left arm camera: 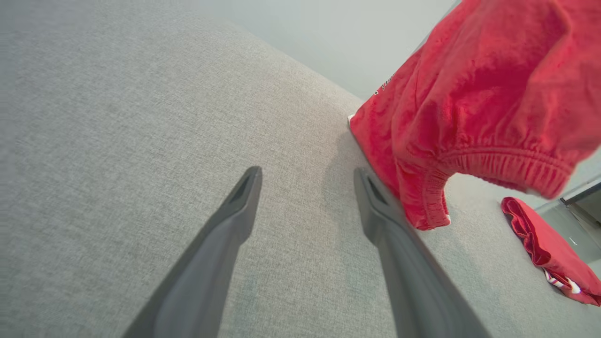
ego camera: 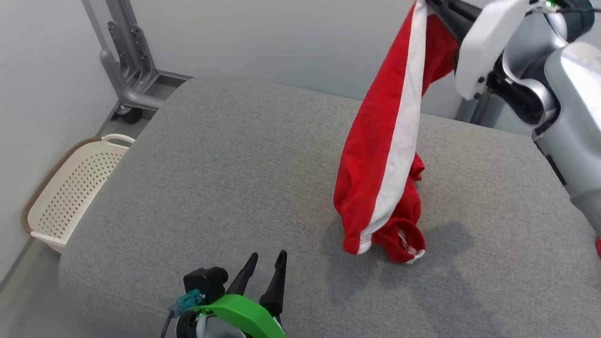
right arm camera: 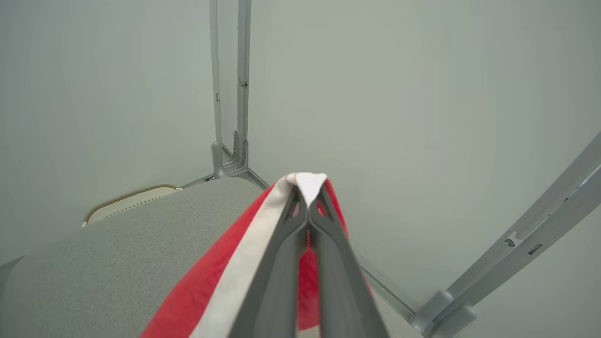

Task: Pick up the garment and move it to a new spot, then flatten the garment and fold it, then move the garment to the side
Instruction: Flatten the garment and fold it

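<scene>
In the head view, one red garment [ego camera: 385, 155] with a single white stripe is seen hanging from the right gripper [ego camera: 431, 5] at the top right, whose fingers are clamped on its upper end. Its lower end is hanging over the grey cushion [ego camera: 211, 178]. The left gripper [ego camera: 266, 263] is held low at the near edge, fingers apart, nothing between them, well to the left of the cloth. A broad bare stretch of cushion is left between them. One perforated basket [ego camera: 70, 197] is seen on the floor beside the cushion's left edge, and one metal stand [ego camera: 127, 70] behind the far corner. In the left wrist view, the two fingers [left arm camera: 220, 234] are spread above the fabric surface, and the garment's [left arm camera: 469, 103] elastic hem hangs just beside the right-hand one. A second red cloth [left arm camera: 549, 249] is seen lying near the cushion's edge, so two red pieces are counted. In the right wrist view, the right gripper [right arm camera: 307, 195] is pressed together on the white stripe, the garment [right arm camera: 225, 272] draped down to the left over the cushion [right arm camera: 108, 267]. One basket rim [right arm camera: 127, 199] and two metal uprights are counted, the stand [right arm camera: 230, 117] and a slanted frame [right arm camera: 530, 239].
</scene>
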Controlling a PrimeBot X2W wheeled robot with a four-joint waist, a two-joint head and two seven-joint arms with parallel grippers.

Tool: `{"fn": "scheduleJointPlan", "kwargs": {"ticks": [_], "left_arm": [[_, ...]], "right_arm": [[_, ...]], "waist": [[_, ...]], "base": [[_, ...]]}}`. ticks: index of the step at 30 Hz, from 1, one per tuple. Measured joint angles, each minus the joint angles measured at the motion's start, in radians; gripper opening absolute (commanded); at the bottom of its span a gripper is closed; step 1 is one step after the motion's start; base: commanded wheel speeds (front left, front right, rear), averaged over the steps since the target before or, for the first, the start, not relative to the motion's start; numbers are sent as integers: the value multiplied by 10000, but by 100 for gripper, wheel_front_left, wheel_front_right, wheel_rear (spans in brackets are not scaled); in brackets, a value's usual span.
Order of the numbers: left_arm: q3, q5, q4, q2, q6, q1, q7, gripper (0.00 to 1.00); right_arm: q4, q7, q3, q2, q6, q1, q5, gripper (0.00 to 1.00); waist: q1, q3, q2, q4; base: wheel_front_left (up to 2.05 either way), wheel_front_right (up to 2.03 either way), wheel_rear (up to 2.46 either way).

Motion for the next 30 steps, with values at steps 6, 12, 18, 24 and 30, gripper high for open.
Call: {"fn": "scheduleJointPlan", "kwargs": {"ticks": [6,12,18,24,30], "left_arm": [[71,-52,63,48,13,37,-67,100],[150,-56,-23,351,82,192,-25,100],[58,-69,-188,389,75,190,128,100],[35,-56,-341,556,81,55,257,100],[94,-52,-453,694,105,-103,357,100]], "right_arm": [[205,178,144,-940,0,1865,500,0],[650,-35,-451,-1858,-2,4122,734,0],[1041,-786,-1409,-1896,-4,6298,959,0],[986,-1722,-1592,-1561,-4,7515,570,0],[988,-2982,-1549,-1342,-2,7716,-345,38]], "waist": [[0,-148,0,-7],[0,-114,0,-478],[0,60,0,-971],[0,428,0,-1395],[0,740,0,-1846]], "base": [[0,0,0],[0,0,0],[0,0,0],[0,0,0],[0,0,0]]}}
